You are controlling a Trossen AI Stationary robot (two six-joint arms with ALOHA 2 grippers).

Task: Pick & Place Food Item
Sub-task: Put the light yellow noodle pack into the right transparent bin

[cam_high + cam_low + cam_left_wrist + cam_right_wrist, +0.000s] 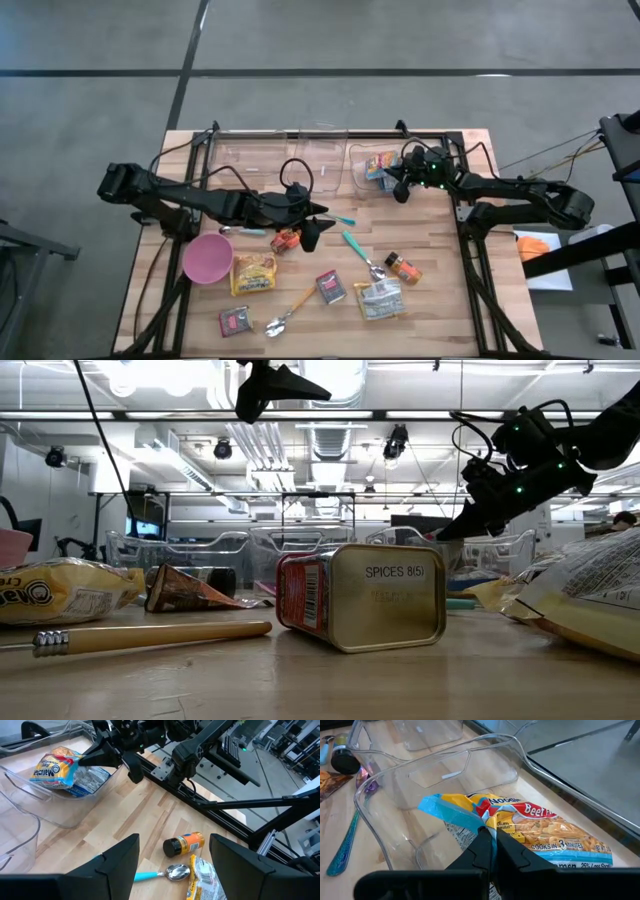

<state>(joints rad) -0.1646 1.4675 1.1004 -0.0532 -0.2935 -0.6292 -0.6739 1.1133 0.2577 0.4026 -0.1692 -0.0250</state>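
Right pincer [489, 851], closed on the noodle packet [530, 832], holds it still in the far clear bin [380, 845], we judge; left pincer [172, 857] waits wide.

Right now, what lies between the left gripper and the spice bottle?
In the high view, a teal-handled spoon lies between the left gripper and the spice bottle.

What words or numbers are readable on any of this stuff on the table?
"SPICES 8(5)": end of the spice tin lying on its side, low view.
"Beef", "COOKS IN 3 MINUTES", "25% Less Sodium" (end cut off): noodle packet in the clear bin, pinched by the right gripper.
Barcode on the tin's red side: digits too small.
Other packets' print: too blurred or partial.
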